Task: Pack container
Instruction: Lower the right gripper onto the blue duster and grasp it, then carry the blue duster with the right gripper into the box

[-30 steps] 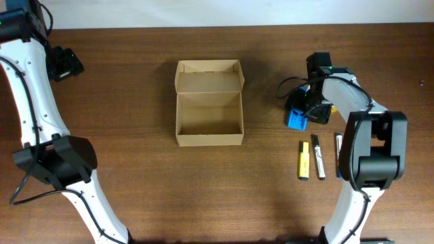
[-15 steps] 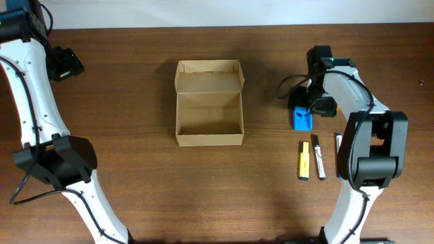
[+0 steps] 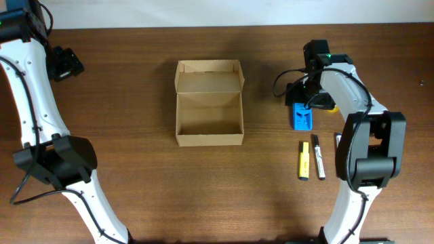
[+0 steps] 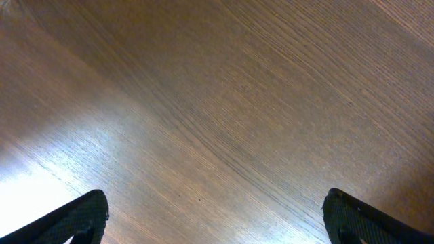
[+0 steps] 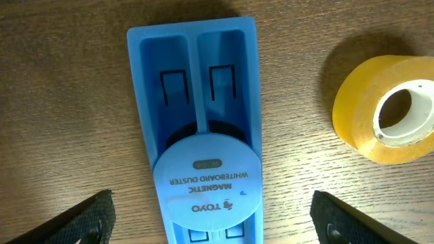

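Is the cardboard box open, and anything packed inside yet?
Open and empty: the small brown cardboard box has its flap lid folded back, and only bare cardboard floor shows inside.

**Surfaces as I see them from the console**

The tabletop [image 4: 224, 102] is dark brown wood with a fine grain, smooth and semi-gloss; a pale patch of glare lies on it in my left wrist view. The container [image 3: 209, 139] is plain brown cardboard, matt and unprinted. The duster [image 5: 178, 88] is smooth moulded blue plastic with a soft sheen and a printed round label. The tape roll [image 5: 352, 102] is glossy, translucent amber on a white core. My right hand [image 5: 211, 217] ends in dull black, matt tips.
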### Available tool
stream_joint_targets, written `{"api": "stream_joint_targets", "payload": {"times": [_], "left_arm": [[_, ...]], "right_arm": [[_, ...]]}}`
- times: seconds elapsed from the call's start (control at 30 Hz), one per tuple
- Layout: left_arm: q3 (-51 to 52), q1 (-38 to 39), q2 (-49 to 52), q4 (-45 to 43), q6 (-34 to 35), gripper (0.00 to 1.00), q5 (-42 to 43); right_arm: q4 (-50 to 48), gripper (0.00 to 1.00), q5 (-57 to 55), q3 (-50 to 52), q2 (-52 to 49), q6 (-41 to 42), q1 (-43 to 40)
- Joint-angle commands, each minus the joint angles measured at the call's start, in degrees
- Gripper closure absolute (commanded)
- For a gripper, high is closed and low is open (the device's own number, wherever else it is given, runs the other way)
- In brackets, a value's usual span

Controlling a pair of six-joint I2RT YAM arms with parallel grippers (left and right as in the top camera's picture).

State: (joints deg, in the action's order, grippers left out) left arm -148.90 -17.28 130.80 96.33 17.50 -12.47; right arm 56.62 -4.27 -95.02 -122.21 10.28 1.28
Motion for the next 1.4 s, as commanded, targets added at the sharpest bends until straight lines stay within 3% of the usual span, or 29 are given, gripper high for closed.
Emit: {"api": "stream_joint_targets", "payload": {"times": [0.0, 0.43, 0.6, 0.7, 0.83, 1.07, 1.37], "left_arm": [[0.4, -0.3, -1.4, -0.1, -0.9, 0.0, -0.4], [0.4, -0.3, -1.4, -0.1, -0.9, 0.0, -0.4], [0.4, -0.3, -1.4, 0.0, -0.9, 0.0, -0.4], [0.4, -0.3, -1.4, 0.0, -0.9, 0.0, -0.4], [0.4, -0.3, -1.4, -0.1, -0.9, 0.0, -0.4], [0.4, -0.3, -1.4, -0.1, -0.9, 0.0, -0.4], [0.4, -0.3, -1.4, 0.0, -0.9, 0.0, -0.4]], "right_arm": [[0.3, 0.07, -0.7, -0.9, -1.2, -1.1, 0.4], [1.1, 0.1, -0.1, -0.9, -5.2, -1.6, 0.6], [1.2, 0.57, 0.2, -0.9, -5.5, -1.5, 0.6], [1.1, 0.68, 0.2, -0.9, -5.5, -1.5, 0.6], [1.2, 0.96, 0.1, -0.9, -5.5, -1.5, 0.6], [4.9, 0.97, 0.1, -5.2, -5.4, -1.5, 0.6], [17.5, 0.96, 0.1, -23.3, -4.9, -1.0, 1.0]]}}
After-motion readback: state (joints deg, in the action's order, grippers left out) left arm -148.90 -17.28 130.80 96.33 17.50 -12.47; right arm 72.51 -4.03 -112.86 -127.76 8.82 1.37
